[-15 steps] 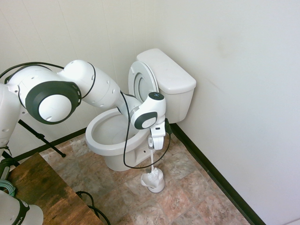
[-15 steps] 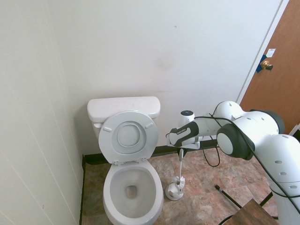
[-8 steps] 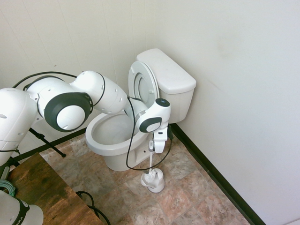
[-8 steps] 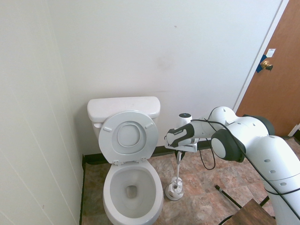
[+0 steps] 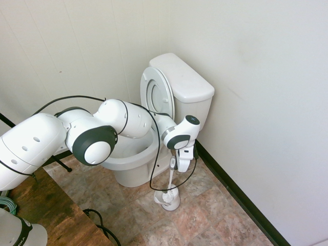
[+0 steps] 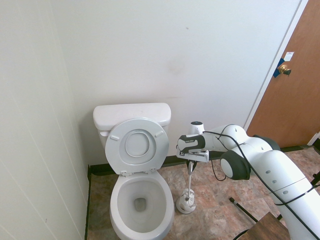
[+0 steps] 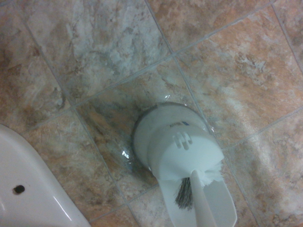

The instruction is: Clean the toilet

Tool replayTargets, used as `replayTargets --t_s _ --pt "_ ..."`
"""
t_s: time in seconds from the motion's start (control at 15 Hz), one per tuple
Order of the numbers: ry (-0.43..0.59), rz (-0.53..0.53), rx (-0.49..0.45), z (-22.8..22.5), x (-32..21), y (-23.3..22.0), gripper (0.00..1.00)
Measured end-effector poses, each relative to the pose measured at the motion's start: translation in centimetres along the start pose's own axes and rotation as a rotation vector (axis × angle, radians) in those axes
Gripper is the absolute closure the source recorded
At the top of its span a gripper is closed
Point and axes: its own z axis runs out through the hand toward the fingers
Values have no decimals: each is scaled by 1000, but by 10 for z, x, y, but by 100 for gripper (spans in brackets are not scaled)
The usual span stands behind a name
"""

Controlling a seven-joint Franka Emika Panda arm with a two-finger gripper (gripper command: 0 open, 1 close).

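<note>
White ceramic, your toilet (image 6: 137, 170) stood against the far wall, lid raised, bowl open, just left of your gripper (image 6: 190, 164) in the second exterior view. Tiled floor (image 7: 94, 56) lay free to the right, bounded by black baseboard (image 5: 236, 192). Your fingers were clamped on the brush (image 6: 190, 177) handle, its head in the holder (image 7: 177, 146).

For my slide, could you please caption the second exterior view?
Beside the open toilet, the gripper holds the brush handle above its floor holder.
</note>
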Motion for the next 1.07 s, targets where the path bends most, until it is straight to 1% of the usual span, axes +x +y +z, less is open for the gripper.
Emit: replayTargets --t_s 0.07,0.13,0.33,0.87,1.0,1.07 --pt "-3 8 -8 5 4 -4 100" --pt "-6 15 -14 10 8 -6 0" --pt "-13 27 -26 17 18 -13 0" --pt "-8 37 -22 8 22 -20 0" --pt "0 41 -3 -2 29 -22 0" --pt "7 41 21 -15 31 -26 0"
